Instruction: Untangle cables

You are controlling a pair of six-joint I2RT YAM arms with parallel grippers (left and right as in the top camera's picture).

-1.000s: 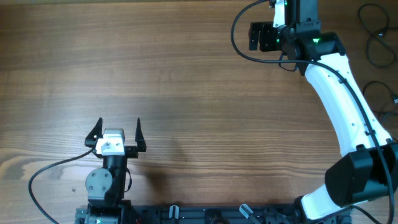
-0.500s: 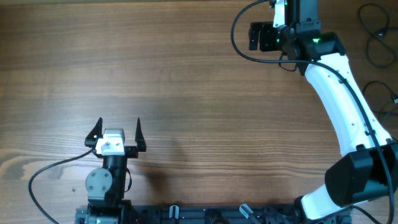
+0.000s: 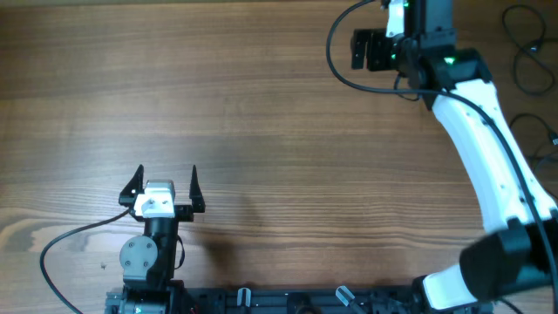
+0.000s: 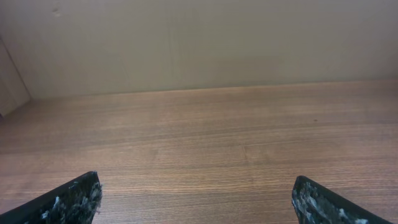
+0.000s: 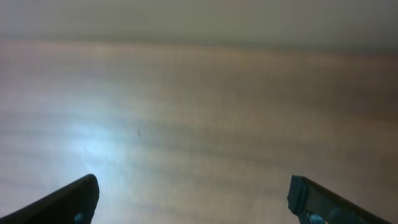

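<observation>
The cables (image 3: 528,54) are thin black cords lying in loops at the table's far right edge, partly cut off by the frame; more loops (image 3: 534,129) lie below them. My right arm (image 3: 471,131) reaches to the table's back right, just left of the cables, and its fingertips are near the top edge of the overhead view. In the blurred right wrist view the right gripper (image 5: 196,199) is open over bare wood. My left gripper (image 3: 164,185) stands open near the front left, far from the cables. Only bare wood shows between the left gripper (image 4: 198,199) fingers.
The wooden table (image 3: 261,113) spans the whole view. A thicker black wire (image 3: 61,240) curves from the left arm's base. Another thick wire (image 3: 344,61) loops off the right wrist. A black rail (image 3: 288,301) runs along the front edge. A wall (image 4: 199,43) rises behind the table.
The right arm's wrist has risen slightly. The left arm has not moved.
</observation>
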